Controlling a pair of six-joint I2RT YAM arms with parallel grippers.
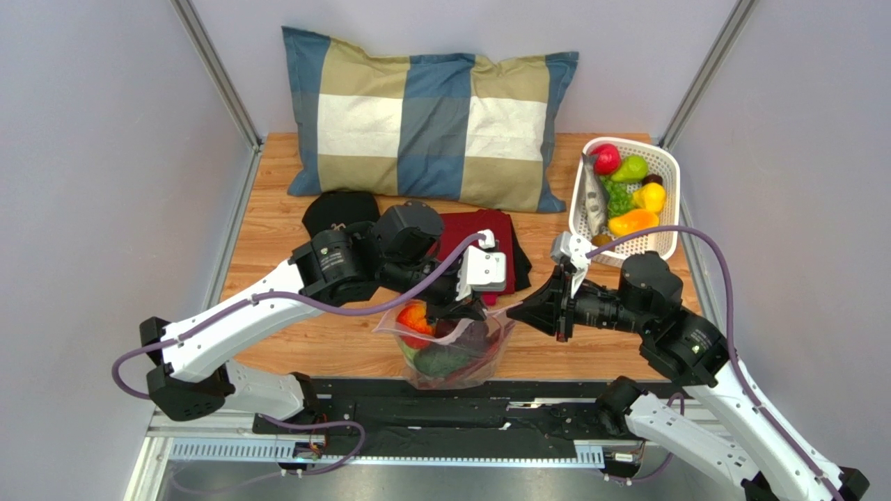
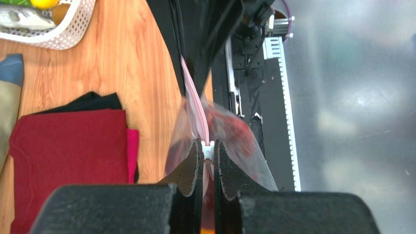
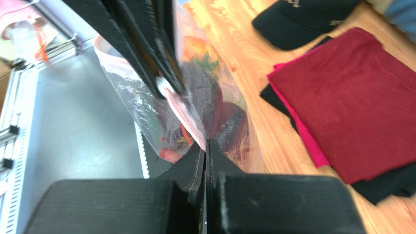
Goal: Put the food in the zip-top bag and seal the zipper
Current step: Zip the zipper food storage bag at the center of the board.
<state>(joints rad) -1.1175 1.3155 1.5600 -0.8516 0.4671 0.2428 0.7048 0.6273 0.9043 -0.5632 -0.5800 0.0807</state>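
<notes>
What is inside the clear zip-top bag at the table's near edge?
Through the zip-top bag show an orange-red fruit, a green piece and dark purple food. The left gripper, clamped on the zipper, and the bag's creases hide whatever else lies inside.

Wooden table (image 1: 272, 214) bears pillow (image 1: 429, 115), basket (image 1: 576, 209), black cap (image 1: 340, 212), folded red cloth (image 1: 500, 232)

Bag (image 1: 452, 353): clear, thin plastic, glossy and crinkled.
Zipper strip (image 2: 195, 105): smooth, pale pink plastic.
Food (image 1: 650, 195): plastic-looking, smooth with a slight shine.
Basket (image 1: 669, 167): white perforated plastic, matt.
Surface (image 1: 277, 235): light wood grain, smooth with a low sheen.
Red cloth (image 2: 68, 156): soft matt fabric, folded.
Pillow (image 1: 429, 115): woven check cloth, matt.
Left hand (image 2: 208, 152): matt black, with grainy, rough-faced pads (image 2: 191, 170).
</notes>
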